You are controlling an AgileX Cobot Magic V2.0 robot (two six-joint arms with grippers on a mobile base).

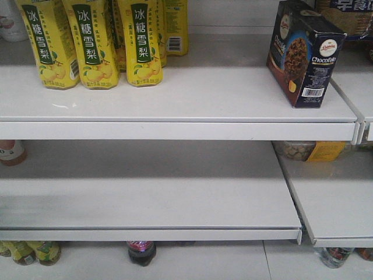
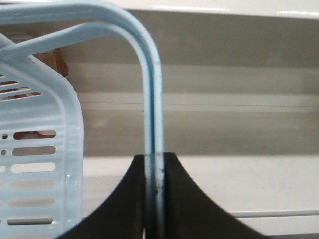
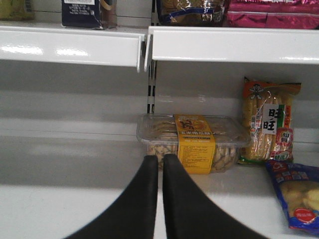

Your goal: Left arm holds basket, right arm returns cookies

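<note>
The dark navy cookies box (image 1: 304, 52) stands upright on the upper shelf at the right in the front view; its bottom part (image 3: 84, 12) also shows at the top left of the right wrist view. My left gripper (image 2: 153, 164) is shut on the two flat handles (image 2: 152, 99) of the light blue basket (image 2: 35, 164), whose slotted side fills the left of that view. My right gripper (image 3: 160, 162) is shut with nothing between its fingers, out in front of the middle shelf, well below the cookies. Neither arm shows in the front view.
Yellow drink cartons (image 1: 93, 41) stand at the upper shelf's left. A clear snack tub with a yellow label (image 3: 194, 142) sits just beyond my right gripper, with snack bags (image 3: 266, 124) to its right. Bottles (image 1: 141, 252) stand on the bottom level. A white shelf edge (image 3: 70, 47) runs overhead.
</note>
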